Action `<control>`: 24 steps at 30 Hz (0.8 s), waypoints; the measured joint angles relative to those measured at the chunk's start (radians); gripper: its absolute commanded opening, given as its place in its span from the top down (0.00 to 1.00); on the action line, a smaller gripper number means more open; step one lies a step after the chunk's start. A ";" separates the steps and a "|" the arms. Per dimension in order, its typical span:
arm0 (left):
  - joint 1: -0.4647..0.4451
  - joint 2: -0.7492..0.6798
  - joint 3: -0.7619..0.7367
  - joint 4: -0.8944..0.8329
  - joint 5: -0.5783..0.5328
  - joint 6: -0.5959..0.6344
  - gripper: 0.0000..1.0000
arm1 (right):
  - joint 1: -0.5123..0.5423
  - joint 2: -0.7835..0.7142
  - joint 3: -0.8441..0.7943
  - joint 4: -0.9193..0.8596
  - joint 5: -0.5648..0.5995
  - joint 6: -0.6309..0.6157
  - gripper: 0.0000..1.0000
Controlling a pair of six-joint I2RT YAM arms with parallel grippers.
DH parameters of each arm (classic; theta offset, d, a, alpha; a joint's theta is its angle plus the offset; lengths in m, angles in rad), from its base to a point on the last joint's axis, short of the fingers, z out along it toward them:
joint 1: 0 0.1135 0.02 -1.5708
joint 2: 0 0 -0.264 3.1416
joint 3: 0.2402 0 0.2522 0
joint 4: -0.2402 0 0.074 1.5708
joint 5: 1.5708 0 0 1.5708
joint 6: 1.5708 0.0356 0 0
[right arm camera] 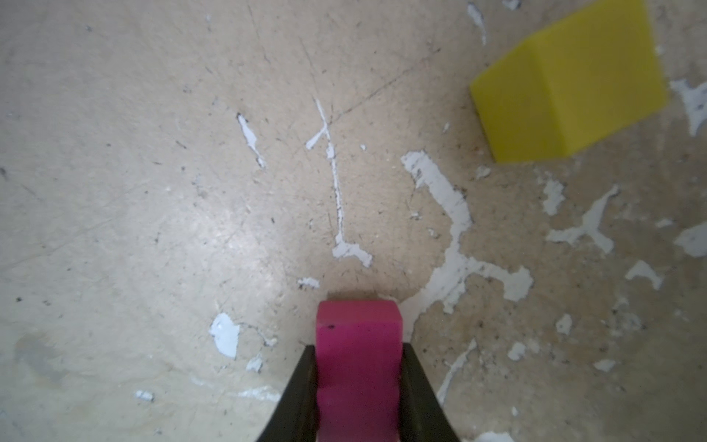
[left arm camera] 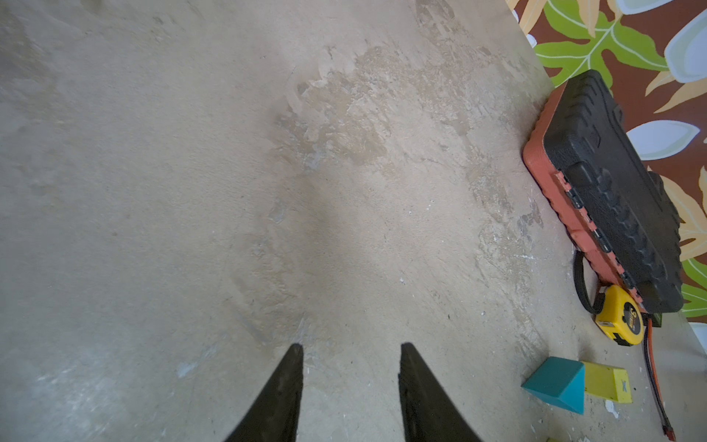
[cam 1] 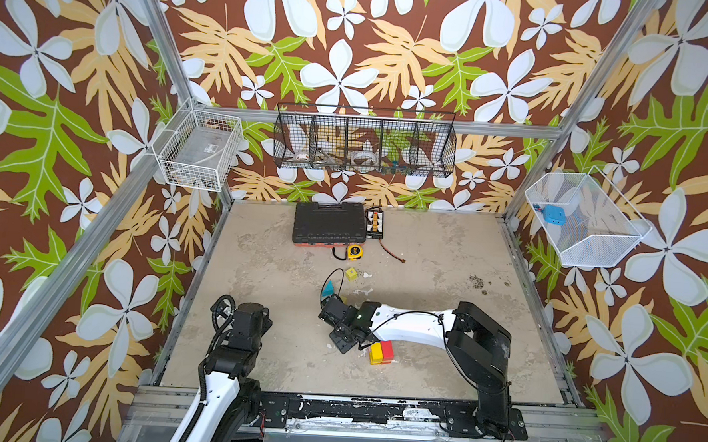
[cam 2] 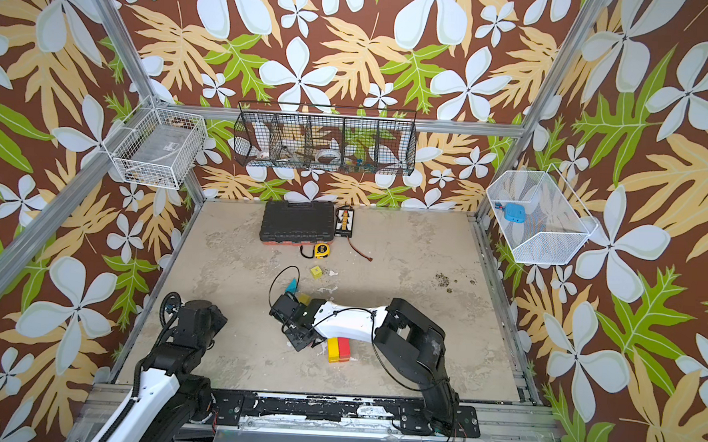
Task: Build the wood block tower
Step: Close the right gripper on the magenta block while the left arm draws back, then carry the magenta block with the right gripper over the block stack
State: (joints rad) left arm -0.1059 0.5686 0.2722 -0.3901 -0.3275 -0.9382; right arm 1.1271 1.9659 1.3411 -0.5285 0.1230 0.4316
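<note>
right gripper (right arm camera: 359, 349): jaws closed on a magenta block (right arm camera: 357, 325), one finger pressed to each side; the block sticks out past the fingertips, just over the table.
right arm (cam 1: 411, 325): reaches from the lower right of both top views toward the centre, with its wrist near the middle of the frame.
left gripper (left arm camera: 351, 346): jaws apart with nothing between them, over bare table.
left arm (cam 1: 238, 340): folded at the lower left of both top views, well apart from the blocks.
tower (cam 1: 381, 352): so far a yellow piece and a red piece touching side by side, just below centre in both top views (cam 2: 338, 349), partly under the right forearm.
teal wedge (cam 1: 329, 288): on the table just above the right wrist, at frame centre.
yellow cube (cam 1: 351, 274): just up and to the right of the teal wedge, not touching it in the top views.
yellow block (right arm camera: 570, 84): lies on the table apart from the held magenta block; i cannot tell if it is the same cube.
tape measure (cam 1: 355, 252): above the yellow cube, against the black case (cam 1: 329, 223) at the table's (cam 1: 257, 287) far edge.
</note>
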 measured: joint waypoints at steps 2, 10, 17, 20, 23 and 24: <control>0.000 -0.010 0.005 -0.002 0.004 0.000 0.48 | 0.006 -0.031 0.008 -0.013 0.010 0.011 0.82; 0.000 -0.123 -0.032 0.048 0.161 0.083 0.25 | 0.024 -0.249 -0.008 -0.050 0.043 0.085 0.94; 0.000 -0.231 -0.061 0.118 0.274 0.138 0.00 | 0.024 -0.535 -0.163 -0.093 0.109 0.192 1.00; 0.000 -0.249 -0.063 0.153 0.338 0.150 0.00 | 0.019 -0.634 -0.218 -0.102 0.143 0.234 1.00; 0.000 -0.252 -0.056 0.170 0.393 0.158 0.00 | 0.012 -0.706 -0.261 -0.110 0.166 0.277 1.00; 0.000 -0.251 -0.054 0.175 0.399 0.163 0.00 | 0.011 -0.721 -0.269 -0.117 0.172 0.285 1.00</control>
State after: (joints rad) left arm -0.1059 0.3172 0.2184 -0.2153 0.0711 -0.7757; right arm 1.1385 1.2446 1.0718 -0.6453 0.2955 0.7166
